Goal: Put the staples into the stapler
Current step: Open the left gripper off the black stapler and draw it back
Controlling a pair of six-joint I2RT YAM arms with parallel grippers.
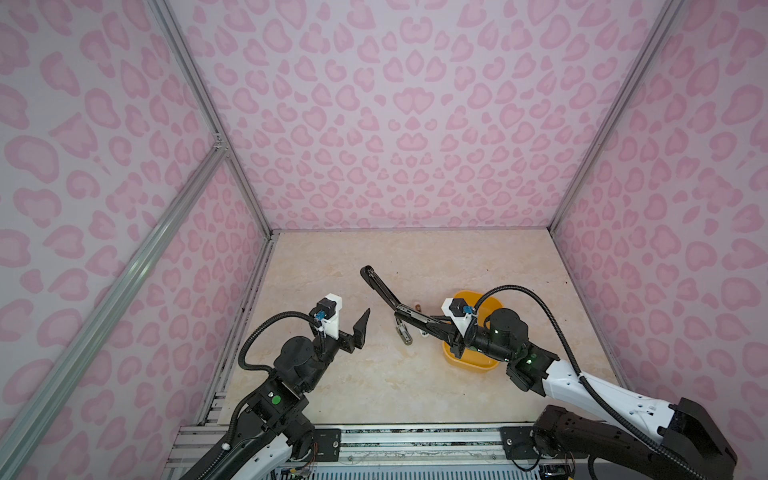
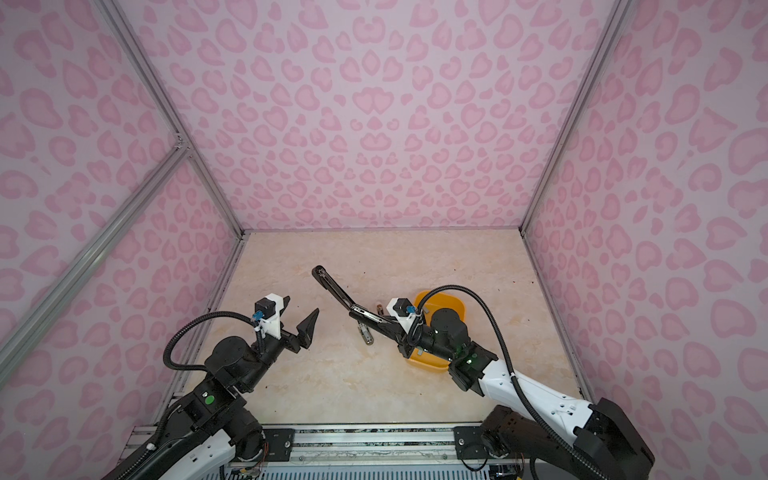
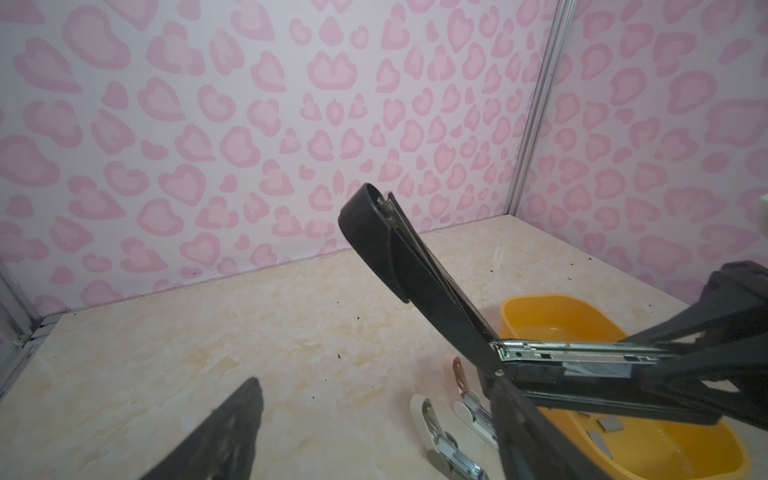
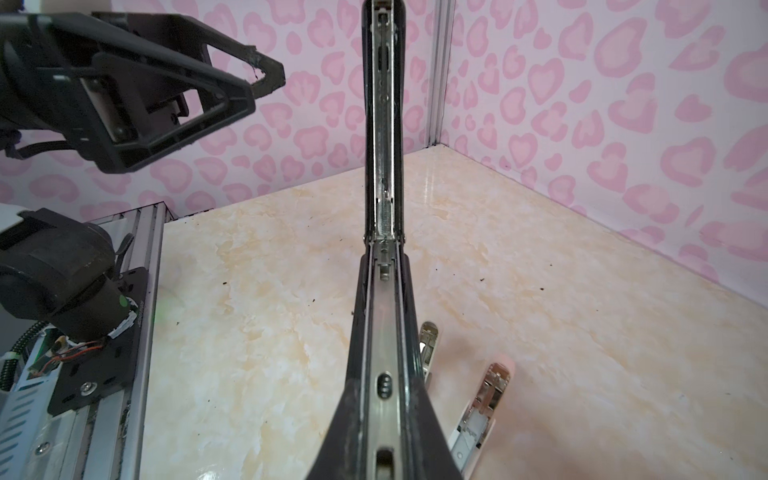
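We counted three flat grey metal staples (image 3: 609, 424) in orange tub (image 3: 540, 307), centre-right, under right pincer (image 1: 424, 323) pinching black stapler (image 1: 376, 282); left pincer (image 1: 361, 330) spread.

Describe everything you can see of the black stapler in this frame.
The black stapler is long and slim, a matte black shell that looks like plastic around a shiny metal channel. It is swung wide open: the lid angles up and away from the base, baring the channel; what lies in it cannot be told. The right gripper has its jaws shut on the base end, holding it above the table beside the yellow tub. Nothing else touches it.
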